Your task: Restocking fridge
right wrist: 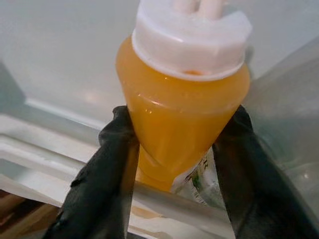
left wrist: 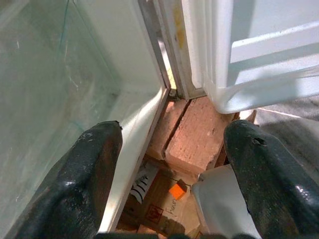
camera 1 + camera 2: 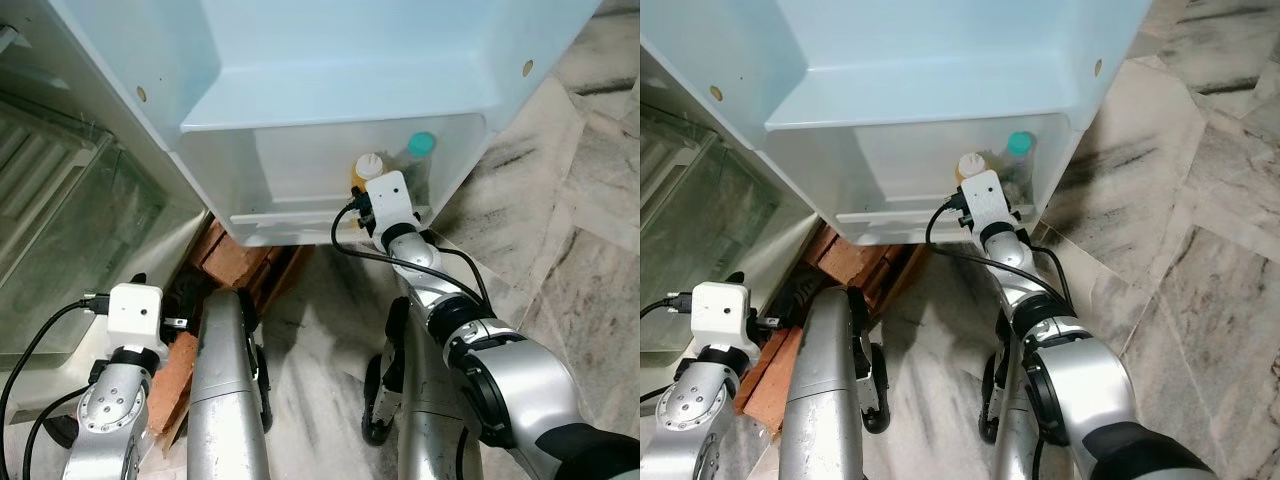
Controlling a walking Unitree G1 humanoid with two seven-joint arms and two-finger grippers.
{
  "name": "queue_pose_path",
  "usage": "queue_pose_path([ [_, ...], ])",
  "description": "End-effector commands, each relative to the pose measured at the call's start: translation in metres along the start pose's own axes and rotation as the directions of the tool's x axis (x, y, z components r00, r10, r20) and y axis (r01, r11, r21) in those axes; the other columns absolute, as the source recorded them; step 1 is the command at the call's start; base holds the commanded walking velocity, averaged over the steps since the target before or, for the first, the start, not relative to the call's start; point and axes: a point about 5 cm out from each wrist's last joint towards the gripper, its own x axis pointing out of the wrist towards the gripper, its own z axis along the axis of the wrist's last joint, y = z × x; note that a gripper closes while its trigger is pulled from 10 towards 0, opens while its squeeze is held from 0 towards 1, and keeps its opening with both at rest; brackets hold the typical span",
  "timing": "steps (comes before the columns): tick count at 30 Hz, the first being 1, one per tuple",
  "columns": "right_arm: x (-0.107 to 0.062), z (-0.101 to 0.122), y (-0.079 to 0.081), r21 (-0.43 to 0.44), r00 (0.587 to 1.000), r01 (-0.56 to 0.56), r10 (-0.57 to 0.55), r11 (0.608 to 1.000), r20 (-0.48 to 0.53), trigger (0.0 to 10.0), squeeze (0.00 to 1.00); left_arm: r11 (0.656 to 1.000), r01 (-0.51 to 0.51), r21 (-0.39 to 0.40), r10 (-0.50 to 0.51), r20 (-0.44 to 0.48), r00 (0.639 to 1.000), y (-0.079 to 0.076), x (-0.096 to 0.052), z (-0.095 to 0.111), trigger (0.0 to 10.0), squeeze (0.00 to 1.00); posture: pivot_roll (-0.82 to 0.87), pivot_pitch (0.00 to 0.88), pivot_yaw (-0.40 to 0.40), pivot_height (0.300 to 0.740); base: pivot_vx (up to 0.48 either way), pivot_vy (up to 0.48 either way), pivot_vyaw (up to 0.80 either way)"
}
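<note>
Right wrist view: right gripper [image 1: 174, 164] fingers clamp orange bottle [image 1: 182, 124] w/ white cap, inside fridge door bin [image 3: 300, 170], near teal-capped bottle [image 3: 420, 145]. Left gripper [image 2: 169, 164] wide open, empty, over bricks [image 2: 197, 134]. Marble floor [image 3: 570, 200].

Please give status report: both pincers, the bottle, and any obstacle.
Right pincer shut on orange bottle, at the door bin. Left pincer open, idle, low near the bricks. Teal-capped bottle close beside.
</note>
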Motion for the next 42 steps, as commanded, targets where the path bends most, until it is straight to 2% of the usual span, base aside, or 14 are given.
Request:
queue_pose_path([
  [1,-0.005,-0.015,-0.003,0.036,0.997,0.025,-0.023,0.999,-0.067,10.0,1.0,1.0,0.002,0.009,-0.001,-0.05,0.999,0.002,-0.004,-0.01,10.0,0.0,0.26,0.345,0.034,0.529,0.0,0.0,0.0],
  [5,-0.001,-0.004,-0.003,0.04,1.0,0.014,-0.013,0.999,-0.019,10.0,1.0,1.0,0.001,0.012,-0.001,-0.05,0.999,0.002,-0.001,-0.01,10.0,0.0,0.26,0.332,0.032,0.529,0.0,0.0,0.0],
  [10,0.003,0.019,-0.004,0.021,0.993,-0.025,0.022,0.999,0.118,10.0,1.0,1.0,-0.005,0.023,0.006,-0.041,0.999,0.001,0.006,-0.01,10.0,0.0,0.25,0.297,0.018,0.529,0.0,0.0,0.0],
  [12,0.001,0.027,-0.004,-0.011,0.98,-0.042,0.043,0.999,0.194,10.0,1.0,1.0,-0.011,0.02,0.012,-0.042,0.999,0.002,0.009,-0.011,10.0,0.0,0.24,0.284,0.016,0.529,0.0,0.0,0.0],
  [14,0.0,0.029,-0.005,-0.018,0.976,-0.047,0.049,0.999,0.212,10.0,1.0,1.0,-0.011,0.02,0.012,-0.042,0.999,0.002,0.01,-0.011,10.0,0.0,0.24,0.281,0.016,0.529,0.0,0.0,0.0],
  [17,-0.003,0.032,-0.004,-0.071,0.96,-0.078,0.094,0.994,0.264,10.0,1.0,1.0,0.002,0.024,-0.001,-0.035,0.999,-0.001,0.012,-0.011,10.0,0.0,0.22,0.261,0.014,0.529,0.0,0.0,0.0],
  [26,-0.015,0.035,-0.003,-0.098,0.923,-0.144,0.17,0.985,0.345,10.0,1.0,1.0,0.003,0.024,-0.003,-0.011,1.0,0.0,0.027,-0.009,10.0,0.0,0.17,0.196,0.013,0.529,0.0,0.0,0.0],
  [31,-0.043,0.019,0.003,-0.057,0.904,-0.21,0.216,0.976,0.369,10.0,1.0,1.0,0.002,0.016,-0.002,0.005,1.0,0.003,0.036,-0.007,10.0,0.0,0.14,0.141,0.015,0.529,0.0,0.0,0.0],
  [33,-0.05,0.015,0.002,-0.036,0.907,-0.201,0.2,0.979,0.371,10.0,1.0,1.0,0.001,0.011,-0.001,0.012,1.0,0.003,0.037,-0.007,10.0,0.0,0.13,0.137,0.015,0.529,0.0,0.0,0.0],
  [35,-0.06,0.006,-0.001,0.031,0.924,-0.17,0.148,0.985,0.353,10.0,1.0,1.0,-0.005,0.001,0.005,0.02,1.0,0.005,0.039,-0.007,10.0,0.0,0.13,0.11,0.01,0.529,0.0,0.0,0.0],
  [38,-0.067,-0.002,-0.005,0.071,0.938,-0.132,0.101,0.989,0.333,10.0,1.0,1.0,-0.009,-0.009,0.009,0.024,1.0,0.006,0.04,-0.007,10.0,0.0,0.13,0.091,0.008,0.529,0.0,0.0,0.0],
  [40,-0.077,-0.011,-0.011,0.108,0.955,-0.064,0.03,0.992,0.297,10.0,1.0,1.0,-0.01,-0.022,0.011,0.025,1.0,0.007,0.04,-0.009,10.0,0.0,0.12,0.078,0.01,0.529,0.0,0.0,0.0],
  [42,-0.083,-0.021,-0.02,0.185,0.97,0.024,-0.068,0.983,0.235,10.0,1.0,0.999,-0.018,-0.033,0.019,0.025,1.0,0.008,0.039,-0.011,10.0,0.0,0.11,0.062,0.016,0.529,0.0,0.0,0.0],
])
